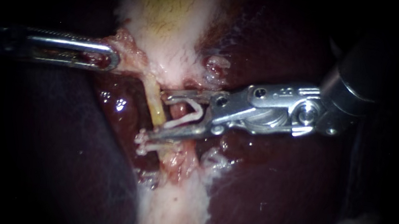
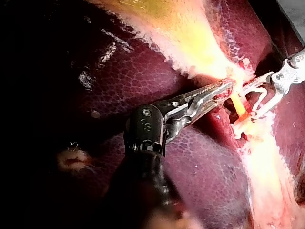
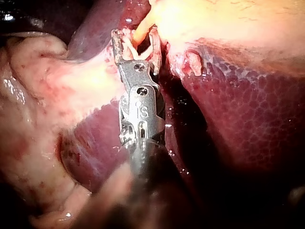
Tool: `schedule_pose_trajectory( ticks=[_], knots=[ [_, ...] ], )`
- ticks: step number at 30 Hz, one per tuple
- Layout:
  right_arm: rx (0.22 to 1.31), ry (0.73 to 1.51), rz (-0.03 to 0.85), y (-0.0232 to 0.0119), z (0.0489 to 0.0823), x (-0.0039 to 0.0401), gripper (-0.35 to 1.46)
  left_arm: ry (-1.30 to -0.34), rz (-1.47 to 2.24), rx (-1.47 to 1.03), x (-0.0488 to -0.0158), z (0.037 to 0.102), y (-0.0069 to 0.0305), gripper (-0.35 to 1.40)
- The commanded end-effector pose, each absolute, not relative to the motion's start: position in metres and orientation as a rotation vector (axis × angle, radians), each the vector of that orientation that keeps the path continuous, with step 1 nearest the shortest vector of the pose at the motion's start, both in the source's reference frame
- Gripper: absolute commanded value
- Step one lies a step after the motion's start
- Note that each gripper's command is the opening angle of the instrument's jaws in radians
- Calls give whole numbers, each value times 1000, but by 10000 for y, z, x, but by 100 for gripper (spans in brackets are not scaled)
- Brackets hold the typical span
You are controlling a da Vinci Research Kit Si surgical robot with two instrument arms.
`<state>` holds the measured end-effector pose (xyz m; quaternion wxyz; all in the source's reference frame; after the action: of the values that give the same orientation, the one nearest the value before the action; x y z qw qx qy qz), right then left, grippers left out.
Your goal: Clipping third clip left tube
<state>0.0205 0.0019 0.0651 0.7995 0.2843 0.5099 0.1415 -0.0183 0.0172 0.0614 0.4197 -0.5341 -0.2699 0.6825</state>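
Your right instrument (image 1: 155, 115) holds a white clip (image 1: 186, 119) in wide-spread jaws at the yellow tube (image 1: 155, 103); your left instrument (image 1: 111, 58) pinches pale tissue (image 1: 126, 50).

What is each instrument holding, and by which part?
Left instrument grips pale tissue at the narrow end of the gallbladder, by its edge. Right instrument carries a white clip between its jaws, by the clip's two legs.

the liver (image 1: 276, 184) is dark maroon and wet, with small glints on its surface, and it spreads out on both sides. the gallbladder (image 1: 171, 5) is yellowish with a whitish, frayed rim, narrowing toward the middle. a strip of pale pink tissue (image 1: 174, 213) runs on from there between the two dark liver surfaces, its edges ragged.
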Motion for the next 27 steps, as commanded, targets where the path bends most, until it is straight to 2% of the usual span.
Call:
schedule_pose_trajectory(
  ticks=[1,9,17,27],
  knots=[
    [609,1094,304,21,654,206,50,-676,1711,-1338,-183,614,172,-35],
    [605,1089,311,30,661,219,50,-676,1711,-1338,-183,614,172,-35],
    [620,1169,317,31,654,242,50,-673,1716,-1341,-184,614,173,-35],
    [646,1272,321,34,627,246,50,-673,1720,-1345,-181,613,176,-35]
  ],
)
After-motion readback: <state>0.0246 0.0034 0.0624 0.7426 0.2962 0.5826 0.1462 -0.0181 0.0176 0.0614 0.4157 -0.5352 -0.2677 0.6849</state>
